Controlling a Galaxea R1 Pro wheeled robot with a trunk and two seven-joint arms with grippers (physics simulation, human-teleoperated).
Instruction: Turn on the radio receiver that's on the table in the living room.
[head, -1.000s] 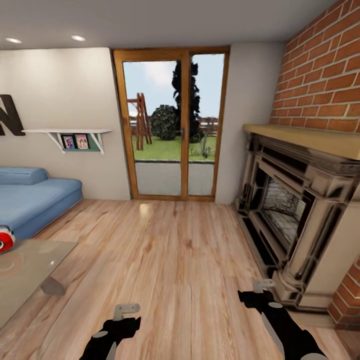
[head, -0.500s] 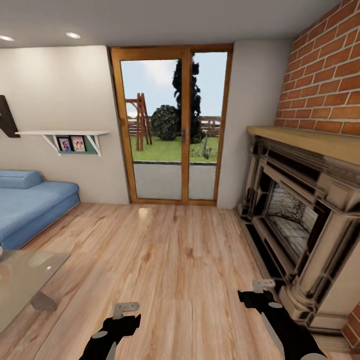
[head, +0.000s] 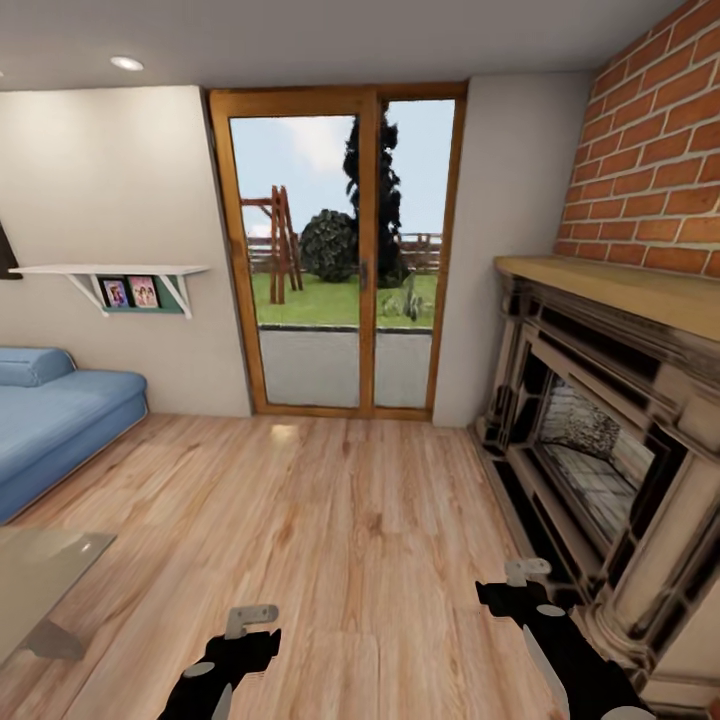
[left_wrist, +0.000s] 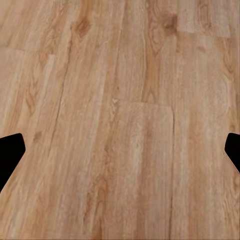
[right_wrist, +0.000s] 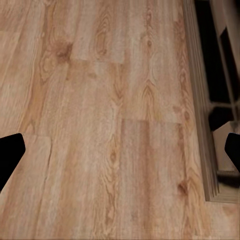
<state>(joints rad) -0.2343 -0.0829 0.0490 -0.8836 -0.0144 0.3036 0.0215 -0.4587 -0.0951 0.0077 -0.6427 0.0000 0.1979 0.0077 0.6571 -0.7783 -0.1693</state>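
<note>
The red radio receiver is out of view. A corner of the grey glossy table (head: 40, 575) shows at the lower left edge of the head view, with nothing on the part I see. Both arms hang low over the wood plank floor (head: 340, 510) of the living room. My left gripper (head: 250, 620) is open and holds nothing; in the left wrist view its dark fingertips (left_wrist: 10, 152) stand wide apart over bare planks. My right gripper (head: 527, 572) is open too, its fingertips (right_wrist: 10, 152) spread over the floor beside the fireplace base (right_wrist: 212, 125).
A blue sofa (head: 55, 425) lies along the left wall under a white shelf (head: 110, 272). Glazed wooden doors (head: 345, 250) stand straight ahead. A large fireplace (head: 600, 420) with a brick wall (head: 650, 150) above it lines the right side, close to my right arm.
The camera has moved forward: the radio and most of the table have slid off the picture's left edge, and the fireplace looms larger. Both arms keep their pose.
</note>
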